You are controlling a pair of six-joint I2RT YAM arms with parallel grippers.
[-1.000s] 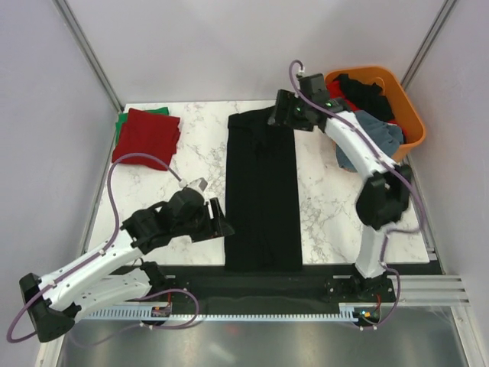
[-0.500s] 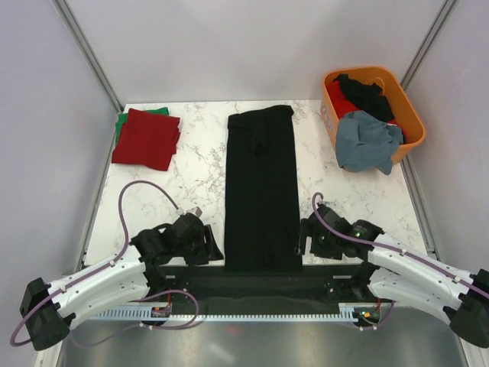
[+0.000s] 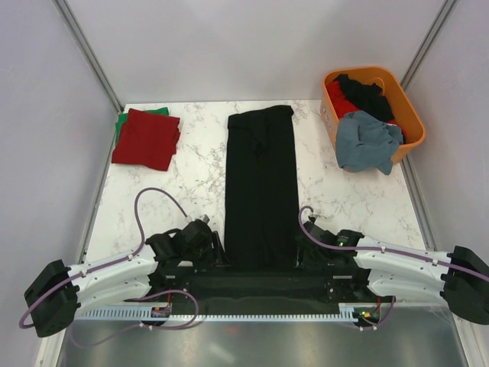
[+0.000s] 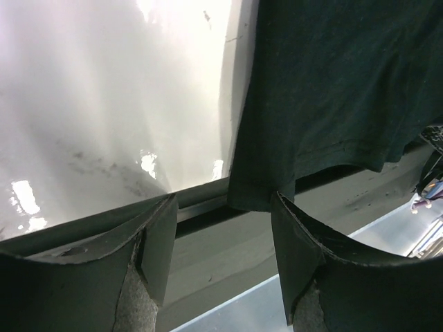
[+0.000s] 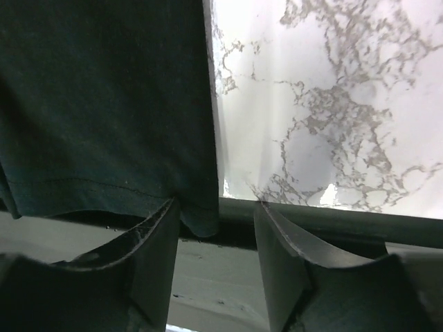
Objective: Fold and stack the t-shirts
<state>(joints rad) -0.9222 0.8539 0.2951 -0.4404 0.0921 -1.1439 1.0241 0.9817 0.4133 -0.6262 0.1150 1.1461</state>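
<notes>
1. Left wrist view: the left end effector is spread wide and holds nothing. Its two fingers reach past the near edge of the desk.
2. The near-left corner of the black t-shirt hangs over that edge between the fingers, close against the tip of the right-hand one (I cannot tell whether cloth and tip actually touch).
3. Right wrist view: the right end effector is about half open, closing and empty. The shirt's other near corner droops between its fingers, right beside the left-hand one, and bare marble lies ahead of the other finger.
4. Top view: the black t-shirt runs as a long narrow strip straight away from both end effectors, which flank its near hem, one at each corner.
5. Far ahead and to the left of the left end effector, a folded dark red t-shirt lies on a green t-shirt, of which only an edge shows.
6. Far ahead and to the right of the right end effector, an orange basket holds more clothes. A grey-blue t-shirt spills over its near rim onto the desk.
</notes>
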